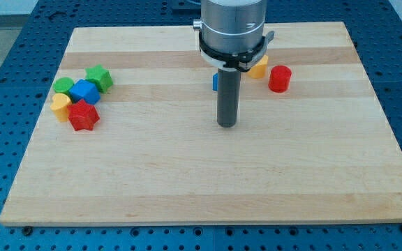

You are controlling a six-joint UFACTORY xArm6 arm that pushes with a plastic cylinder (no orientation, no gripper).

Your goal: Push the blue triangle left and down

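Note:
The blue triangle is mostly hidden behind my rod near the board's top middle; only a small blue edge shows at the rod's left side. My tip rests on the board just below and slightly right of that blue piece. A yellow block and a red cylinder sit to the right of the rod.
A cluster sits at the view's left: a green star-like block, a green round block, a blue cube, a yellow block and a red star. The wooden board lies on a blue pegboard table.

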